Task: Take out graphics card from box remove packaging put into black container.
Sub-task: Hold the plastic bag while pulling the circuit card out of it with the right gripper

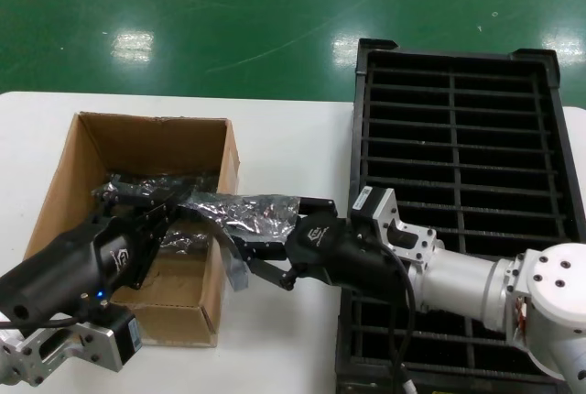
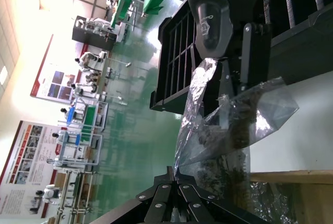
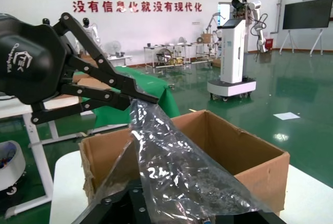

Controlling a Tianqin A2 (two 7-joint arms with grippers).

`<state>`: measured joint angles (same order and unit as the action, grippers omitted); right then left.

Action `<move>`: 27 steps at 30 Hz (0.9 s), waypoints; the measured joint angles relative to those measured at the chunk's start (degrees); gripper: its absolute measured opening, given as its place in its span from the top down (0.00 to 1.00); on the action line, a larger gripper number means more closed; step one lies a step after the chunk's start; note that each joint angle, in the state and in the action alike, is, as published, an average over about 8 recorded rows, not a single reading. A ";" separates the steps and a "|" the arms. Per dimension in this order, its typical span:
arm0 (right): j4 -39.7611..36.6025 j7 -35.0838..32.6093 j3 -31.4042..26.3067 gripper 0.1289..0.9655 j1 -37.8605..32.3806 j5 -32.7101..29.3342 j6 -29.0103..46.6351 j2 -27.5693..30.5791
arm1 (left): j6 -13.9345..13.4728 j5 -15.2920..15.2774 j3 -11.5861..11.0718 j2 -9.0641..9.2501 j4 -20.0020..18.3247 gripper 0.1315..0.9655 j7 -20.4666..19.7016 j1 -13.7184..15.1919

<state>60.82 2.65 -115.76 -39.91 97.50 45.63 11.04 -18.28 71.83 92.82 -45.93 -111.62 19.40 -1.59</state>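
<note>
Both arms are busy over the cardboard box (image 1: 137, 220) on the white table (image 1: 293, 137). The left pincer (image 1: 174, 200) is closed on one end of the silvery packaging (image 1: 243, 211), just above the box's open top. The right pincer (image 1: 240, 249) is closing on the other end, out past the box's right wall. The bag hangs between them. I'd say they are at the unwrapping step. I cannot make out the graphics card itself; presumably it sits inside the bag. Next they must free it and carry it to the black container (image 1: 458, 119) on the right.
</note>
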 joint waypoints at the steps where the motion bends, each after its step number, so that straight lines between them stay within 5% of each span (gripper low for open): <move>1: -0.23 -0.06 0.03 0.65 -0.13 0.00 -0.07 -0.12 | 0.00 0.00 0.00 0.00 0.00 0.99 0.00 0.00; 14: -0.18 -0.21 0.33 0.87 -0.28 0.24 -0.20 -0.37 | 0.00 0.00 0.00 0.00 0.00 0.99 0.00 0.00; 27: 6.72 -0.03 1.16 0.93 3.50 1.43 1.27 3.95 | 0.00 0.00 0.00 0.00 0.00 0.99 0.00 0.00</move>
<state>67.54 2.62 -114.60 -36.41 98.93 46.91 14.99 -18.29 71.83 92.82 -45.93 -111.62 19.40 -1.59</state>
